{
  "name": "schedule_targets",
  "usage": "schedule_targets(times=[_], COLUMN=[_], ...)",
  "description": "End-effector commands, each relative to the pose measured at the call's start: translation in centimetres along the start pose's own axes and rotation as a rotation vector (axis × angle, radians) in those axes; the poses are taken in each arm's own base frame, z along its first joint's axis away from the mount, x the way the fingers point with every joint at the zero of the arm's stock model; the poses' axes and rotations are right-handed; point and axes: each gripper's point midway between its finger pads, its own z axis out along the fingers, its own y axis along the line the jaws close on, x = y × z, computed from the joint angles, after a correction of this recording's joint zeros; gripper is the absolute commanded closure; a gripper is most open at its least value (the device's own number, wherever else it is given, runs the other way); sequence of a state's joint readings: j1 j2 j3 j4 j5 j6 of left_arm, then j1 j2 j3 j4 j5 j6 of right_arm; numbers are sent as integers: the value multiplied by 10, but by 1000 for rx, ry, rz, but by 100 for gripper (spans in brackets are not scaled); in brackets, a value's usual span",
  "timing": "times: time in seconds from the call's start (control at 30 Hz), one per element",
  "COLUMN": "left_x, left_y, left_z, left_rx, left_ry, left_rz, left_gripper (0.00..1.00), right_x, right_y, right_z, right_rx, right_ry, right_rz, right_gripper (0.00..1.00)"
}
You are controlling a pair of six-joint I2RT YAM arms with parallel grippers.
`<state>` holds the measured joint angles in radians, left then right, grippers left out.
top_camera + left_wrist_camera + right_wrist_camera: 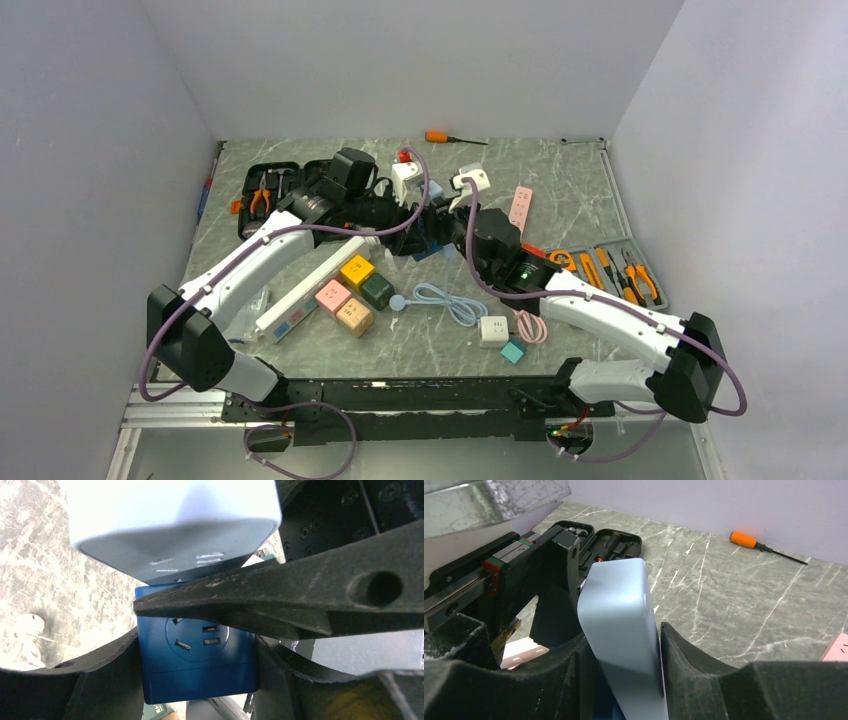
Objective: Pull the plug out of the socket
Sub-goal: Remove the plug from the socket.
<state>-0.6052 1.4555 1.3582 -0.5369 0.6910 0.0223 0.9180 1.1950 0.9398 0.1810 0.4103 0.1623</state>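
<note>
My left gripper (197, 645) is shut on a dark blue socket cube (200, 665), whose front face shows empty slots. My right gripper (624, 650) is part open around a light blue plug block (621, 615), upright. In the left wrist view the plug block (170, 525) sits just above the blue cube, and a right gripper finger (300, 600) crosses between them and hides where they meet. In the top view both grippers, left (412, 216) and right (458, 218), meet above the table's middle back.
An orange screwdriver (437, 136) lies at the back. An open black tool case (265, 190) is at back left and a tool tray (605, 270) at right. A white power strip (300, 300), coloured cubes (355, 290), a white cube with cable (493, 330) and a pink strip (521, 207) lie around.
</note>
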Motion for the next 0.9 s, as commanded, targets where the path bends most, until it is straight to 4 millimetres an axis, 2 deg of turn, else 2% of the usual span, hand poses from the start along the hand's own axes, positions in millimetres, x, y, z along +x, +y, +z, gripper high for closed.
schedule_targets(times=[0.0,0.1,0.2,0.27,0.4,0.43,0.7,0.87], left_x=[-41,-44,-45,-43,-40,-41,-42,-41], left_y=[-24,-25,-26,-26,-25,-24,-23,-23], left_z=[-18,-19,-19,-19,-18,-18,-22,-23], left_rx=[60,62,65,67,61,57,44,47], left_ry=[-131,-134,-135,-132,-127,-127,-123,-119], left_rz=[98,100,100,99,95,94,113,117], left_gripper=[100,100,100,100,100,100,100,100], right_x=[-29,-24,-23,-23,-28,-28,-21,-9], right_y=[7,8,5,4,-1,-3,-19,-59], right_z=[7,12,14,13,12,12,7,11], right_rx=[-8,-6,9,15,33,42,57,59], right_ry=[-82,-74,-74,-80,-93,-94,-81,-30], right_rz=[27,24,18,11,-16,-26,-161,-190], right_gripper=[52,51,55,65,98,100,100,100])
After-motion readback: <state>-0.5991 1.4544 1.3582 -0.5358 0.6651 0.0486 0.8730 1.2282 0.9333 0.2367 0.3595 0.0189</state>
